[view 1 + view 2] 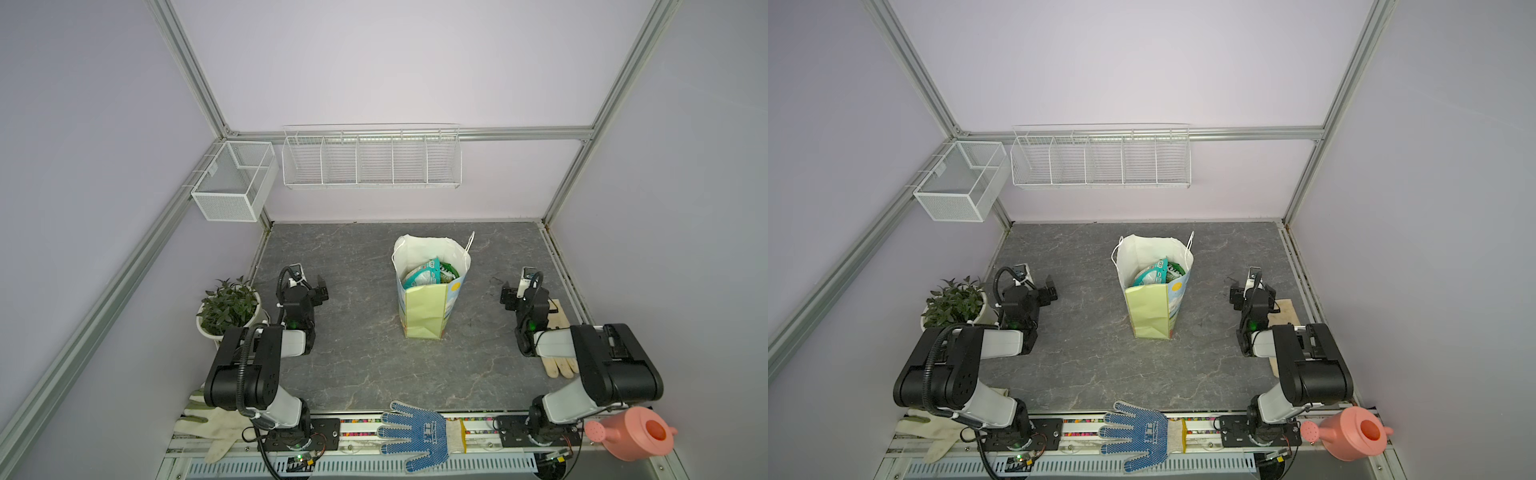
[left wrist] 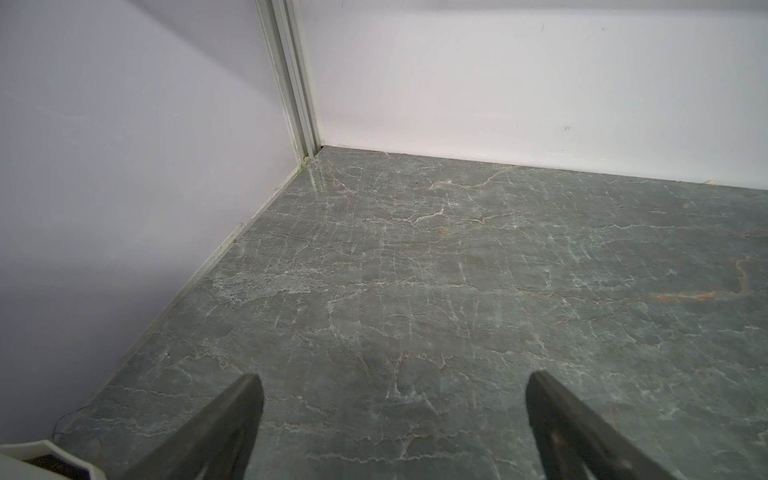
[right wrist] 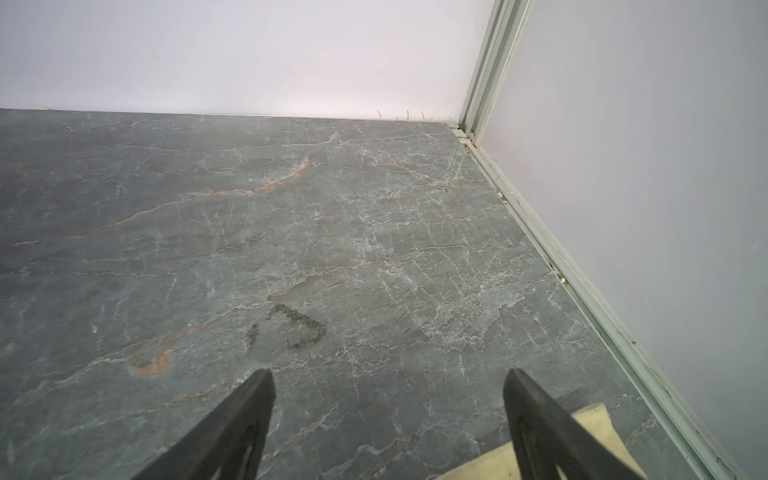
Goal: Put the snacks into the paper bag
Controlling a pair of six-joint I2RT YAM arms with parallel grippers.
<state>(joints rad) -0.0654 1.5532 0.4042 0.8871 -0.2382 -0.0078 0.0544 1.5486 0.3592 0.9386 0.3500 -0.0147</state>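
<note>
I see the paper bag standing up straight in the middle of the frame in both top views, on the grey table. Its mouth is open at the top. The snacks are inside it. I can make out a teal packet and a green packet sticking up near the rim (anything under them is hidden from me).

My left gripper is at the middle left of the frame, well away from the bag. My right gripper is at the middle right, also well away from it. In the left wrist view its two dark fingers are spread wide, with only bare table between them. The right wrist view shows the same thing: fingers spread wide and pinching nothing, with a bit of a cream glove just under one of them.

Around the edges of the top views I see a potted plant at the left, a blue dotted glove at the bottom middle, a pink watering can at the bottom right, and white wire baskets hanging on the back and left walls.
</note>
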